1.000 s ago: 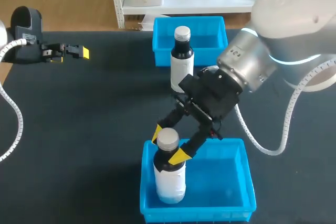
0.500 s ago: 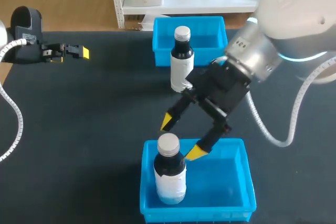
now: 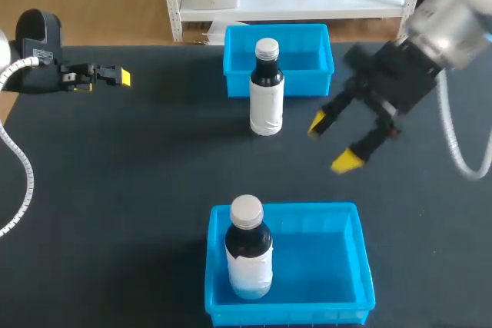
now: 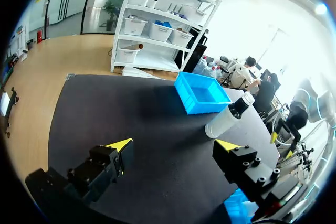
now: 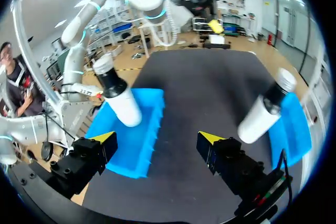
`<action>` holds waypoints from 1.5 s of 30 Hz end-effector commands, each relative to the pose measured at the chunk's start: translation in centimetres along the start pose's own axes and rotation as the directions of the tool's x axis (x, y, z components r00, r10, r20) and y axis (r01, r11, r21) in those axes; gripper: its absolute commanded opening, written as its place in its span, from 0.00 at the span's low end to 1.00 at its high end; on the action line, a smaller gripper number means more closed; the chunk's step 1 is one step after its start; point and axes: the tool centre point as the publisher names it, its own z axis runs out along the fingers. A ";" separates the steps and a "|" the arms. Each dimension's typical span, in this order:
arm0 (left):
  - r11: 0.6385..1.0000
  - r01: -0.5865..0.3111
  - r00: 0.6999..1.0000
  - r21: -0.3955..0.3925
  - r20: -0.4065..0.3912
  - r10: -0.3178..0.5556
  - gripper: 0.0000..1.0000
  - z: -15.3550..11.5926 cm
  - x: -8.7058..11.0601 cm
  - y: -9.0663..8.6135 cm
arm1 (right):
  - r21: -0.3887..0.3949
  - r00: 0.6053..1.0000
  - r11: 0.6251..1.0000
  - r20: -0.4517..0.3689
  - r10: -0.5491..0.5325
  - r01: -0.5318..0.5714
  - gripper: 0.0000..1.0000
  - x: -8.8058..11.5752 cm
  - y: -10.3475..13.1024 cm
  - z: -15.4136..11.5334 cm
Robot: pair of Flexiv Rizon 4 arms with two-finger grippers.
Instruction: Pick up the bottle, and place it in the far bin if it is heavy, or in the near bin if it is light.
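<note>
Two bottles stand upright with the sorting job apparently part done: the binned bottle is inside the near bin, while the table bottle stands on the black table. Taken from the table bottle, the far bin lies just behind it and the near bin well apart on the robot's side. The right gripper is near on its right and a little toward the robot, and the left gripper is well apart on its left. Both grippers are empty with fingers spread wide, as each wrist view shows. In the right wrist view the table bottle is ahead of the right gripper and off to one side, outside its fingers. The binned bottle is ahead on the other side, and nothing lies between the tips. The left wrist view puts the table bottle far ahead of the left gripper. The likely next pick is the table bottle, and the right arm looks the nearer by a clear margin. The bottle's long axis is vertical, so a grasp would probably come from the side, with fingers straddling the body or neck once the gripper has swung across to it.
</note>
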 end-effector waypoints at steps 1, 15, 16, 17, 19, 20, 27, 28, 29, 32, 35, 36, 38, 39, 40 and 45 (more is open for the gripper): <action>1.000 0.000 1.000 0.000 0.000 0.000 1.00 0.0 0.0 0.0 | 0.067 0.998 0.996 0.036 0.050 -0.052 1.00 1.2 -5.3 -3.1; 1.000 0.000 1.000 0.000 0.000 0.000 1.00 0.0 0.0 0.0 | 0.193 0.990 0.975 0.114 0.087 -0.108 1.00 -0.1 -17.4 -4.7; 1.000 0.000 1.000 0.000 0.000 0.000 1.00 0.0 0.0 0.0 | 0.194 0.988 0.974 0.121 0.091 -0.114 1.00 -0.3 -17.9 -4.5; 1.000 0.000 1.000 0.000 0.000 0.000 1.00 0.0 0.0 0.0 | 0.194 0.988 0.974 0.125 0.092 -0.116 1.00 -0.4 -18.1 -4.3; 1.000 0.000 1.000 0.000 0.000 0.000 1.00 0.0 0.0 0.0 | 0.191 0.987 0.975 0.137 0.087 -0.113 1.00 -1.1 -18.9 -3.7; 1.000 0.000 1.000 0.000 0.000 0.000 1.00 0.0 0.0 0.0 | 0.185 0.986 0.976 0.146 0.083 -0.110 1.00 -1.4 -19.2 -3.5; 1.000 0.000 1.000 0.000 0.000 0.000 1.00 0.0 0.0 0.0 | 0.166 0.985 0.983 0.165 0.052 -0.079 1.00 -3.5 -19.6 -1.6; 1.000 0.000 1.000 0.000 0.000 0.000 1.00 0.0 0.0 0.0 | 0.164 0.985 0.984 0.167 0.049 -0.077 1.00 -3.7 -19.5 -1.3; 1.000 0.000 1.000 0.000 0.000 0.000 1.00 0.0 0.0 0.0 | 0.163 0.985 0.984 0.167 0.045 -0.073 1.00 -3.9 -19.4 -1.0; 1.000 0.000 1.000 0.000 0.000 0.000 1.00 0.0 0.0 0.0 | 0.178 0.988 0.982 0.150 0.033 -0.060 1.00 -4.3 -19.0 0.1; 1.000 0.000 1.000 0.000 0.000 0.000 1.00 0.0 0.0 0.0 | 0.171 0.988 0.983 0.151 0.038 -0.064 1.00 -4.5 -18.8 0.9; 1.000 0.000 1.000 0.000 0.000 0.000 1.00 0.0 0.0 0.0 | 0.166 0.987 0.984 0.154 0.042 -0.068 1.00 -4.5 -18.8 1.2; 1.000 0.000 1.000 0.000 0.000 0.000 1.00 0.0 0.0 0.0 | 0.158 0.986 0.985 0.159 0.050 -0.075 1.00 -4.6 -18.8 1.7; 1.000 0.000 1.000 0.000 0.000 0.000 1.00 0.0 0.0 0.0 | 0.154 0.985 0.985 0.163 0.053 -0.078 1.00 -4.7 -18.9 1.9; 1.000 0.000 1.000 0.000 0.000 0.000 1.00 0.0 0.0 0.0 | 0.151 0.984 0.985 0.167 0.055 -0.080 1.00 -4.8 -18.9 2.1; 1.000 0.000 1.000 0.000 0.000 0.000 1.00 0.0 0.0 0.0 | 0.148 0.980 0.985 0.189 0.061 -0.090 1.00 -5.3 -19.2 2.6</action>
